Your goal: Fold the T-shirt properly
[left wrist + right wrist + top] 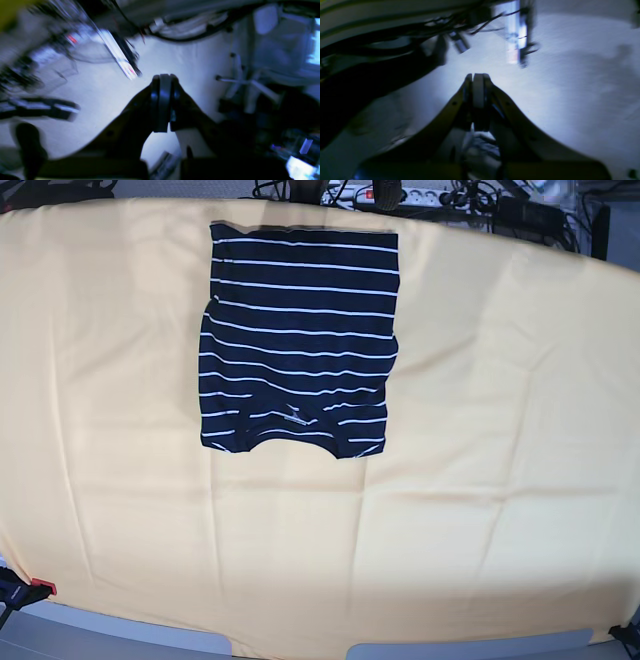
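The T-shirt lies folded into a compact rectangle toward the counter's far edge. Both the left tool and right tool look clenched and empty, though blurred. Only squaring the uneven near hem seems left: press flat, don't drag.

Both wrist views are motion-blurred; the table cloth runs past the base view's edges

The T-shirt is soft matt cloth, lightly rumpled at its near hem – the yellow table cover is also matt cloth, creased in shallow folds. Both grippers' pads – left gripper, right gripper – look smooth, faintly glossy
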{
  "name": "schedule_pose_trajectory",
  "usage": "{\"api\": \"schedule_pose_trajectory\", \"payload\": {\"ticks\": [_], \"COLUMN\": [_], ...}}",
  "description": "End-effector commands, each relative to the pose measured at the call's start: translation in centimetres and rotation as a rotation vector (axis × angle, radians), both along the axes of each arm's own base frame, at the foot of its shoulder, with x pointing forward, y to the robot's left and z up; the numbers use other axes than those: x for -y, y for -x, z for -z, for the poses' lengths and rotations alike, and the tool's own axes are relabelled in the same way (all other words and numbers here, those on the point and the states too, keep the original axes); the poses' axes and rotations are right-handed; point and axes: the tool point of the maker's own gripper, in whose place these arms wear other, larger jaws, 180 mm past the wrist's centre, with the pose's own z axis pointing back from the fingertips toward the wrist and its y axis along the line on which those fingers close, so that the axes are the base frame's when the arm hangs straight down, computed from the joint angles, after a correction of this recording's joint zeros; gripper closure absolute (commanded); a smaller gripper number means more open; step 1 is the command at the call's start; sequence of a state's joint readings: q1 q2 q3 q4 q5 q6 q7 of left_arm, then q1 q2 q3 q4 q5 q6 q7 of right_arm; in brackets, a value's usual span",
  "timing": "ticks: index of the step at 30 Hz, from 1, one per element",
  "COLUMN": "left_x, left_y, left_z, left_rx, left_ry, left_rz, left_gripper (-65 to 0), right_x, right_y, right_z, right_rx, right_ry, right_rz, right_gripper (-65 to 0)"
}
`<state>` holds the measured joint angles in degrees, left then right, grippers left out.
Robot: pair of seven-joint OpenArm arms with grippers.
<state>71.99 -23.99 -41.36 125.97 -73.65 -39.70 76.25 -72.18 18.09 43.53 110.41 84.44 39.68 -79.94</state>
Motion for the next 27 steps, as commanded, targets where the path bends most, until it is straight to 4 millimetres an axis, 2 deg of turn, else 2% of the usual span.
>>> {"api": "schedule_pose_trajectory", "payload": {"ticks": [1, 6, 10, 12, 17, 20, 24, 27], "left_x": [0.4, 1.7, 1.9, 1.9, 2.0, 2.0, 1.1, 0.1], "left_y": [1.0, 5.1, 7.9, 8.4, 7.2, 5.6, 2.3, -0.8], "left_z": [0.3, 4.5, 8.8, 10.9, 16.2, 19.4, 23.4, 25.5], "left_rx": [-0.038, -0.217, -0.333, -0.365, -0.38, -0.366, -0.277, -0.184], "left_ry": [0.029, 0.09, 0.063, 0.061, 0.054, 0.033, -0.021, -0.058], "left_rz": [-0.01, -0.094, -0.133, -0.162, -0.26, -0.32, -0.413, -0.472], "left_gripper": [0.0, 0.0, 0.0, 0.0, 0.0, 0.0, 0.0, 0.0], "right_x": [0.0, -0.4, -0.6, -1.2, -2.6, -3.6, -5.2, -5.8], "right_y": [1.3, 4.7, 5.9, 6.0, 4.7, 3.4, 1.4, -0.3], "right_z": [0.2, 4.1, 7.8, 9.8, 15.0, 18.0, 21.3, 23.3], "right_rx": [-0.047, -0.171, -0.218, -0.228, -0.202, -0.166, -0.103, -0.042], "right_ry": [-0.01, -0.012, 0.012, 0.012, 0.029, 0.044, 0.046, 0.058], "right_rz": [-0.008, 0.007, 0.006, 0.003, -0.04, -0.084, -0.129, -0.167], "right_gripper": [0.0, 0.0, 0.0, 0.0, 0.0, 0.0, 0.0, 0.0]}}
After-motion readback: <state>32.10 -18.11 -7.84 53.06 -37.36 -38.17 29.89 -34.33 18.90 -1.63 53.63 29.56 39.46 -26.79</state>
